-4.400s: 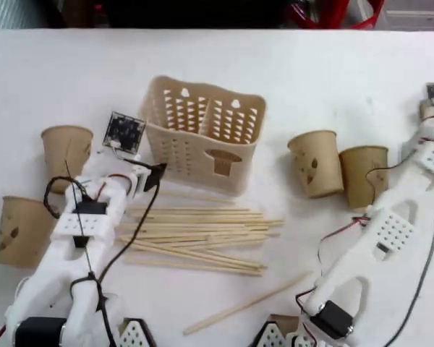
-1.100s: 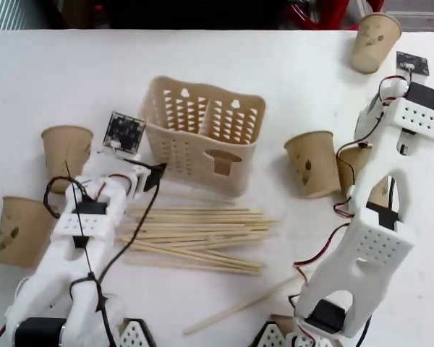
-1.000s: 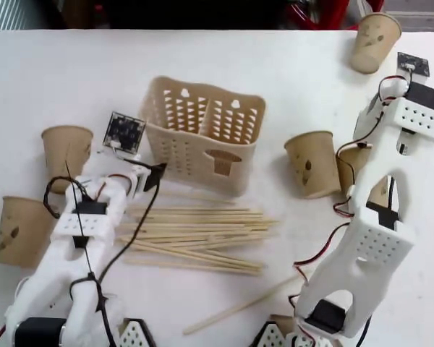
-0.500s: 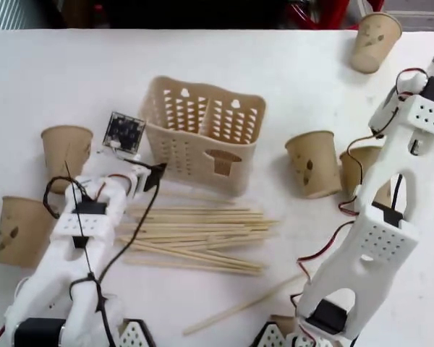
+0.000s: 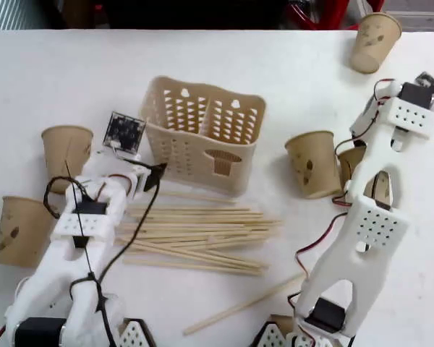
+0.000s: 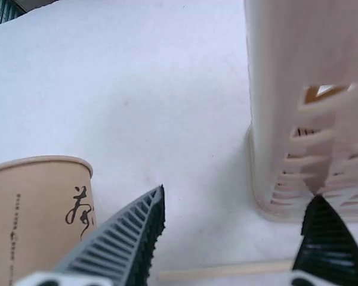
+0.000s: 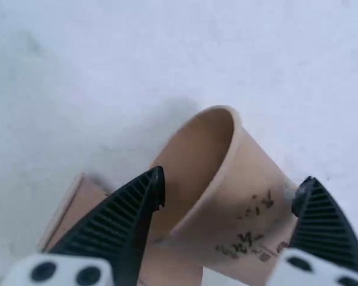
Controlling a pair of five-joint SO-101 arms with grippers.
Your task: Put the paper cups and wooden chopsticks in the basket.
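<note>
The beige slotted basket (image 5: 202,134) stands mid-table. Wooden chopsticks (image 5: 202,237) lie piled in front of it, and one stray stick (image 5: 246,303) lies nearer the front. Two paper cups (image 5: 66,148) (image 5: 18,230) stand at the left. A third cup (image 5: 312,163) is right of the basket, another (image 5: 353,160) sits half under the right arm (image 5: 409,116), and one more (image 5: 374,41) is at the far right corner. My left gripper (image 6: 238,195) (image 5: 153,177) is open between a cup (image 6: 39,208) and the basket's wall (image 6: 304,107). My right gripper (image 7: 232,177) hangs open over a tilted cup (image 7: 244,190).
Both arm bases (image 5: 36,329) (image 5: 325,318) stand at the table's front edge. Red chair legs (image 5: 333,13) show beyond the back edge. White tabletop (image 5: 87,72) stretches behind the basket to the left.
Since the oldest frame the right arm has risen and stretched toward the far right, and a cup now stands at that corner. In the last second its wrist swung right, then back. The left arm kept still.
</note>
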